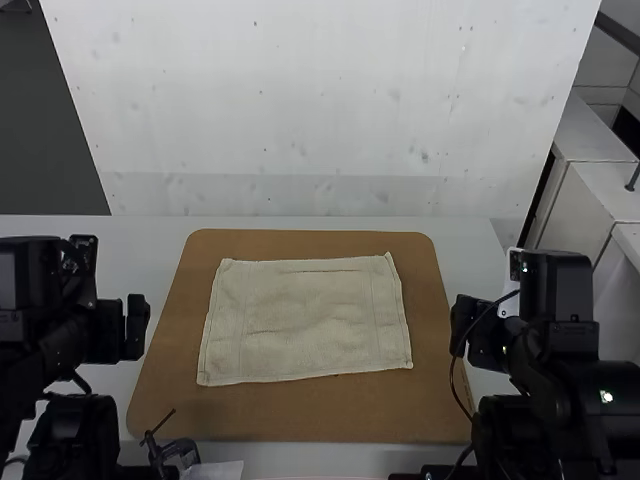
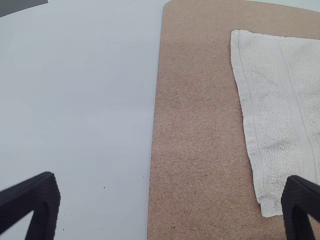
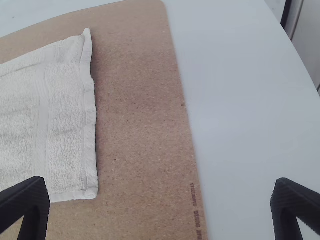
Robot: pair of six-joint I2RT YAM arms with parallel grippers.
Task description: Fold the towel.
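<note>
The towel (image 1: 305, 318) lies spread on the brown board (image 1: 300, 412) – left hand (image 2: 171, 192) and right hand (image 3: 161, 192) wide open, empty – so the first fold seems due: both should grip its near corners

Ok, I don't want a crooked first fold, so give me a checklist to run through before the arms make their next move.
1. Towel spread out, all four corners showing: ok.
2. Towel wholly on the brown board: ok, with board showing on every side.
3. Towel smooth: not ok, shallow ripples cross its middle.
4. Near edge parallel to the board's near edge: not ok, it slants slightly, its left end lying nearer the arms.
5. Left gripper open and off the towel: ok.
6. Right gripper open and off the towel: ok.
</note>
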